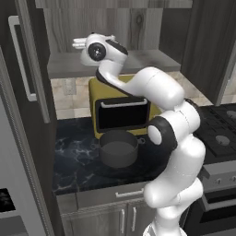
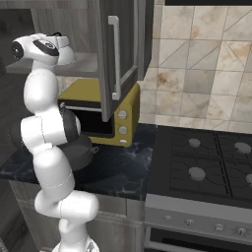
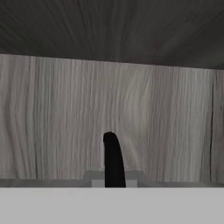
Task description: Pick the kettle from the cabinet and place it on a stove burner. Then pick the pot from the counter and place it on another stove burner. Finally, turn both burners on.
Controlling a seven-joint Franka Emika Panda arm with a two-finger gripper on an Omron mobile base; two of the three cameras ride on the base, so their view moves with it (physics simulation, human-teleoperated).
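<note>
Inside the open cabinet (image 1: 115, 57), our gripper (image 3: 113, 161) has its jaws apart around the kettle's black handle, which shows as a single dark curve against the grey wood-grain back wall. Whether the handle is pinched between them, we cannot tell. In the right base view a thin black arc, perhaps the handle of the kettle (image 2: 57, 35), shows just above the hand, which is level with the cabinet's shelf. Below the shelf a yellow microwave (image 1: 120, 108) stands at the back edge of the counter (image 1: 76, 159). The pot (image 1: 118, 147) sits on the counter directly in front of the microwave, near the counter's front edge. To the right of the counter lies the cooktop (image 2: 202, 165), its burners (image 2: 196, 173) bare.
</note>
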